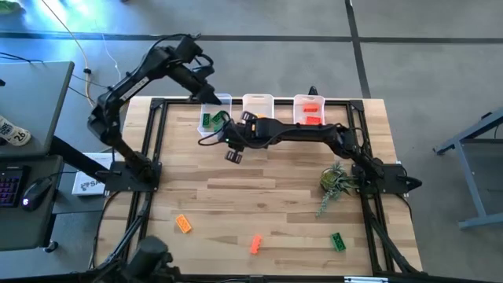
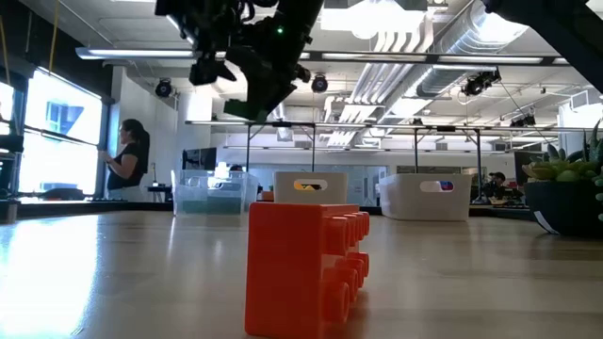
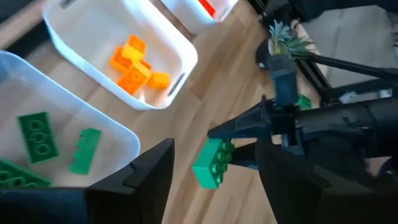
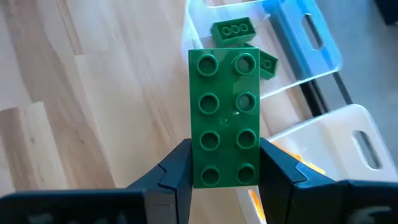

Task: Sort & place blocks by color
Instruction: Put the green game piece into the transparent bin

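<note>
A round white tag [image 1: 16,134] on the side desk [image 1: 35,94] shows the number 26. A white box [image 1: 93,182] shows letters starting "SA".

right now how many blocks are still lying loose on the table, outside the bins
3: an orange block near the front left, a red-orange block at front centre, and a green block front right. The right gripper holds another green block by the bins.

Blocks part sorted beside the plant [image 1: 336,182]
Green block [image 4: 224,118] clamped in right gripper [image 4: 224,165]; orange [image 1: 183,224], red-orange [image 1: 256,244], green [image 1: 337,241] lie loose nearer the front edge.
</note>
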Controlling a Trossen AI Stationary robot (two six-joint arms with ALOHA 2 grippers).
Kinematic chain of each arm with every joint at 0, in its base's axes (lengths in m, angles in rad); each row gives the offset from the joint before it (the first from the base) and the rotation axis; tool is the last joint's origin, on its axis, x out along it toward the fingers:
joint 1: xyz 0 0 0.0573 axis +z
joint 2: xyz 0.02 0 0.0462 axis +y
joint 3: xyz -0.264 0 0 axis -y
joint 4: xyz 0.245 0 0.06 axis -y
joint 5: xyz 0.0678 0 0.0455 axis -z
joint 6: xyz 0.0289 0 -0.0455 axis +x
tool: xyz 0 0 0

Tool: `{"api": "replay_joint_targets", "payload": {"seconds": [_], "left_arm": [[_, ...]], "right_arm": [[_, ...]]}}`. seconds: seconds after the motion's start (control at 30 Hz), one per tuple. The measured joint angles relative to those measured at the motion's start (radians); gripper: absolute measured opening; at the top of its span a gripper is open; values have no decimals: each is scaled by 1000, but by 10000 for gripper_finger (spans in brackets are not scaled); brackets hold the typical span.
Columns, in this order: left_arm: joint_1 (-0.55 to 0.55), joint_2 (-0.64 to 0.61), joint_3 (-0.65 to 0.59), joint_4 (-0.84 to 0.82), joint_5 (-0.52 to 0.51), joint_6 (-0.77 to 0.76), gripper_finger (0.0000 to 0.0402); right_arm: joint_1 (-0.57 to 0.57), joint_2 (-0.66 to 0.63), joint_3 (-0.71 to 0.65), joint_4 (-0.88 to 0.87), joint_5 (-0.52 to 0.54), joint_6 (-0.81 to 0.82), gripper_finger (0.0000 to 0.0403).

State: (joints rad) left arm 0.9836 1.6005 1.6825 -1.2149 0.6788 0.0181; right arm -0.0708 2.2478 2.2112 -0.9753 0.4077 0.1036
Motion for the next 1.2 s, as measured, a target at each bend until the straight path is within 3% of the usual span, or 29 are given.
{"api": "replay_joint_targets", "payload": {"seconds": [0.3,0.8,1.2], "left_arm": [[-5,126,0,-35,179,68,211],[-17,178,0,-64,161,117,211],[-17,178,0,-59,155,117,211]], "right_arm": [[-20,0,42,-42,34,112,112],[-17,-4,54,-60,115,188,112],[-23,-18,54,29,150,203,112]]}}
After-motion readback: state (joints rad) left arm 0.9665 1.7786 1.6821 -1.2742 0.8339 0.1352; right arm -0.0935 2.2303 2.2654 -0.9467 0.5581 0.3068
